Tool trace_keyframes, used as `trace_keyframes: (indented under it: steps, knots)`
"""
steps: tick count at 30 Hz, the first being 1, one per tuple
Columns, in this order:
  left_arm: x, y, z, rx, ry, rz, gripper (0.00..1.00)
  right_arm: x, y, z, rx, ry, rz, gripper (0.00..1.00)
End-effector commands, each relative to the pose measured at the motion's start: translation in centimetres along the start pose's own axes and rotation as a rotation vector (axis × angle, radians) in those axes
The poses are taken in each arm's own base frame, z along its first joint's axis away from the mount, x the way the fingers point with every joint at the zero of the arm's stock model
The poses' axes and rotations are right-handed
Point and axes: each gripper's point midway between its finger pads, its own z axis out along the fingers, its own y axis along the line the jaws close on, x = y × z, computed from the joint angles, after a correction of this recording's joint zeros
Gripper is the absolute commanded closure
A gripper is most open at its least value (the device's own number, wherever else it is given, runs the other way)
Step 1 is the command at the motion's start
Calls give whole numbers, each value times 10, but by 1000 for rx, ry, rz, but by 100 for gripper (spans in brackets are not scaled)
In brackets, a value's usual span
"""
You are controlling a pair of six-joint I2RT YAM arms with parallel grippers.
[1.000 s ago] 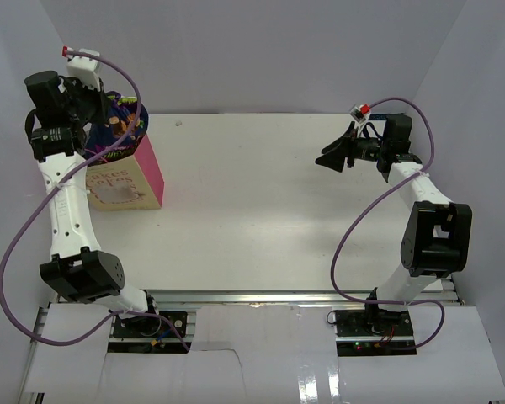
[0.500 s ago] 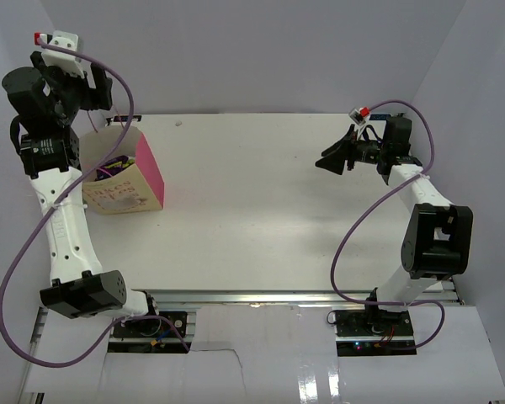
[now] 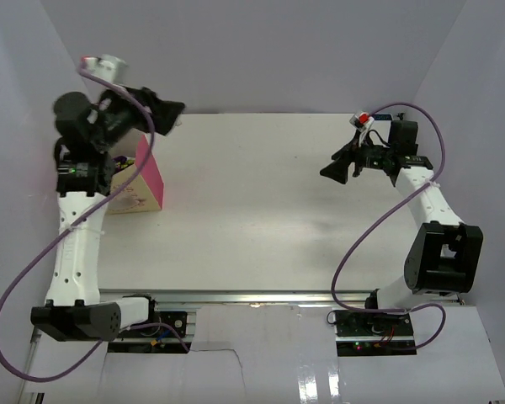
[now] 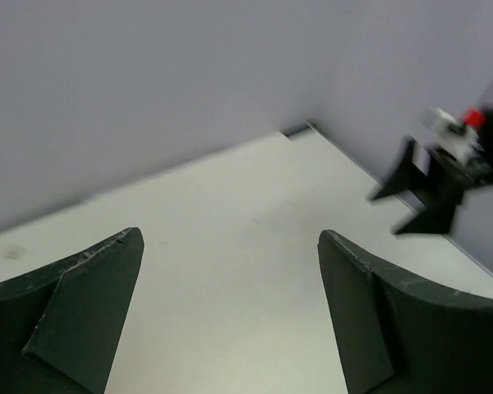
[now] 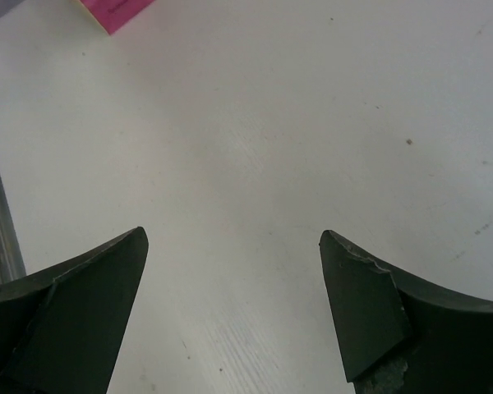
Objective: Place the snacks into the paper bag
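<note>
Tip-over risk at the left rear of the table (image 3: 261,210)
The left arm (image 3: 76,244) stands just beside the paper bag (image 3: 149,178) (light and tall, I judge), so a careless swing could topple it and spill the snacks, which are partly visible inside. The left gripper (image 3: 170,112) and right gripper (image 3: 337,166) hold nothing, jaws apart.

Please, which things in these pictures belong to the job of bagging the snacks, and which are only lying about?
Belongs to the job:
- paper bag
- left tool, open, holding nothing
- right tool, open, holding nothing
- snacks: partly visible in the paper bag

Only there:
- white table
- back wall
- metal rail
</note>
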Motion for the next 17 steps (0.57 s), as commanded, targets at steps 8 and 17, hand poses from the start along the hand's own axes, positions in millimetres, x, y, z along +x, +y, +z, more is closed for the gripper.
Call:
trace_keyframes:
  steps: [8,17]
  knots:
    - [195,-211,37,434,280,-154,2,8,-47,-98,658,243,-110,10]
    - [216,-231,30,481,271,-144,2,-8,-19,-125,776,141,-144,10]
